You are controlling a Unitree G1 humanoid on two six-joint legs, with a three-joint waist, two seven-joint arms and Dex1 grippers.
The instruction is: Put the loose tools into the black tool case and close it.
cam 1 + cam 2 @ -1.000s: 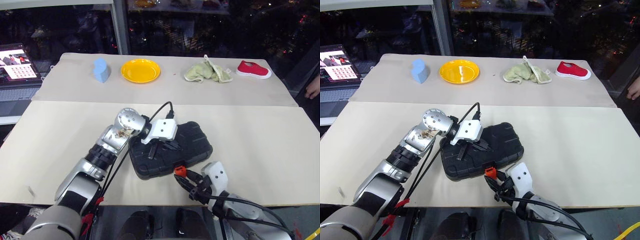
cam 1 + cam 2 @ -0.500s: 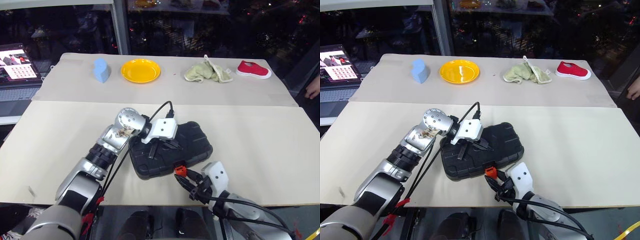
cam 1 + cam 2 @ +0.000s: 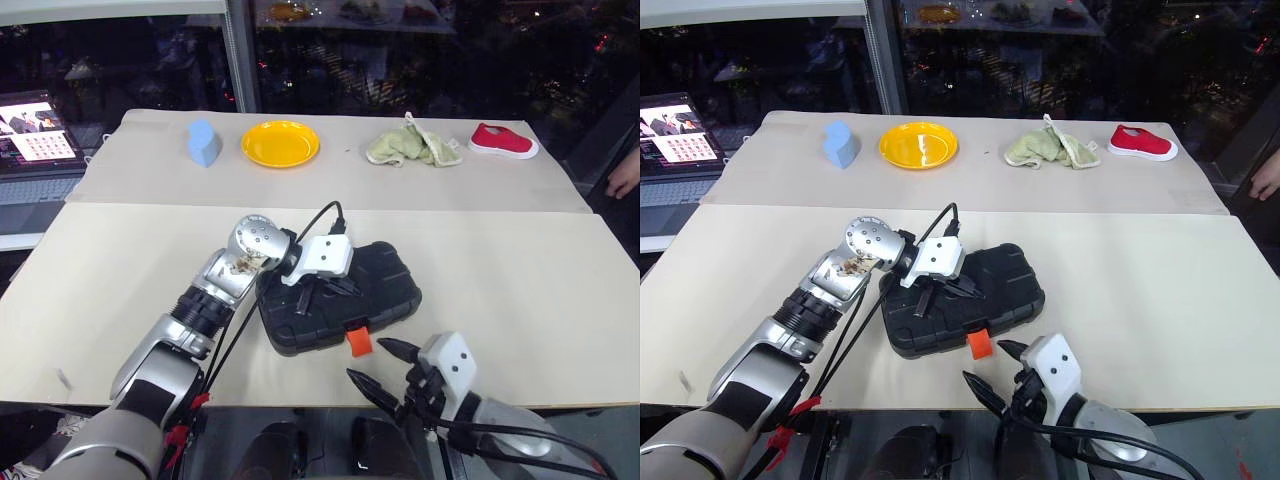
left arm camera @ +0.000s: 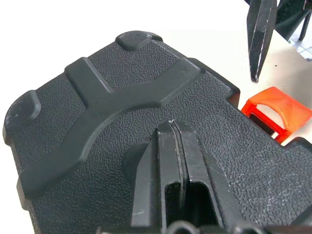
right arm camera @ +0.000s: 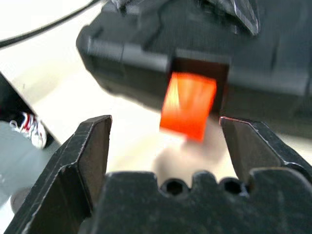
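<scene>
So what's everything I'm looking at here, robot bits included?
black tool case: one, black, lid down, on the near table
latch: one, orange, sticking out of the case's near edge
table: two beige tops, near and far
blue object: one, far table, left
plate: one, yellow, far table
cloth: one, pale green, crumpled, far table
shoe: one, red with white sole, far table, right
laptop: one, screen lit, far left
person's hand: one, right edge
left claw: shut, resting on the case lid
right claw: open, just short of the latch
</scene>
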